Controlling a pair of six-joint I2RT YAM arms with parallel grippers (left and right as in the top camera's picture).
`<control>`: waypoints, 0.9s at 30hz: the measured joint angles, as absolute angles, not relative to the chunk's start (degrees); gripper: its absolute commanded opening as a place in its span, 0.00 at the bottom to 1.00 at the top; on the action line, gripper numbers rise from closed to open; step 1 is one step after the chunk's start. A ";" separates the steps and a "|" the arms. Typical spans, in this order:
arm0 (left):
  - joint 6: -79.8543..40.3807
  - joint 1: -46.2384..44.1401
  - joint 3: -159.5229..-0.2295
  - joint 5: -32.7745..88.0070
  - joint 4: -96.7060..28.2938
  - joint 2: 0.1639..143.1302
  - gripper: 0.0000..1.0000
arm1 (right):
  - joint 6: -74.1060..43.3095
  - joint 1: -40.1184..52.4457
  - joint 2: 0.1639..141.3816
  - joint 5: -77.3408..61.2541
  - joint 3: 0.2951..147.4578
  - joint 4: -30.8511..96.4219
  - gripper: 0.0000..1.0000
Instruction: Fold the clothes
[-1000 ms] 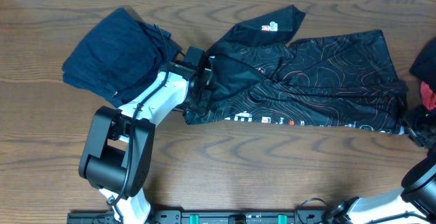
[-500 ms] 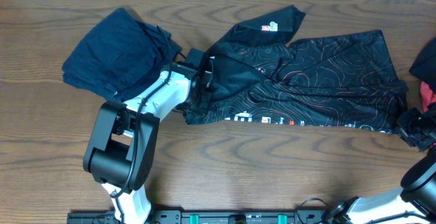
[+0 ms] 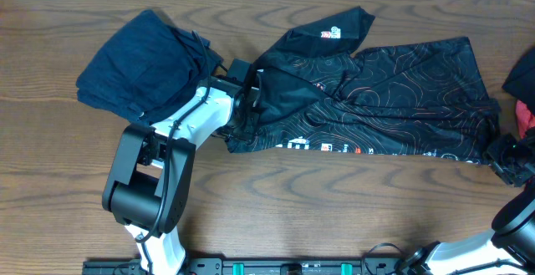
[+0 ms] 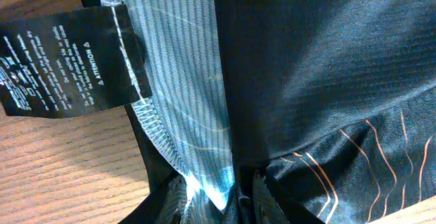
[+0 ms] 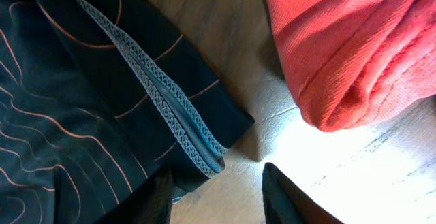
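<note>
Overhead, a wooden table (image 3: 334, 216). Far left lies a crumpled navy pile (image 3: 138, 62). Just right of it, my left gripper (image 4: 235, 200) sits at the left end of the jersey (image 3: 401, 99). The jersey is spread but rumpled across the table's middle, with one sleeve flipped toward the far edge. Up close, these jaws are narrow, not yet closed on a gathered bunch of the jersey's pale inner cloth, below its black label (image 4: 65, 60).

At the jersey's right end, my right gripper (image 5: 218, 186) stands partly open over bare wood and holds nothing. The corner of the stitched hem (image 5: 160, 105) lies just ahead of it, near one finger. A red cloth (image 5: 340, 47) lies just right of that, apart from the hem.

I judge the step to be taking both ends for a fold. To do it well, the right jaws should catch the hem corner alone, clear of the red cloth, before either arm lifts.
</note>
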State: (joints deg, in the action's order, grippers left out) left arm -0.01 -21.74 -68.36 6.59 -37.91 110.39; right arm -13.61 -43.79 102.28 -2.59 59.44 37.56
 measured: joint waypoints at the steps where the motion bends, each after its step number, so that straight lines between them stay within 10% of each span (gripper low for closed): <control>1: -0.01 -21.74 -68.36 6.59 -37.91 110.39 0.34 | -13.67 -43.79 102.28 -2.63 59.42 37.43 0.34; 16: -0.01 -21.74 -68.36 6.59 -37.89 110.39 0.34 | -14.44 -43.79 102.28 -5.87 59.37 36.12 0.42; 27: -0.01 -21.74 -68.36 6.57 -37.82 110.39 0.28 | -14.61 -43.79 102.08 -5.72 56.05 32.69 0.13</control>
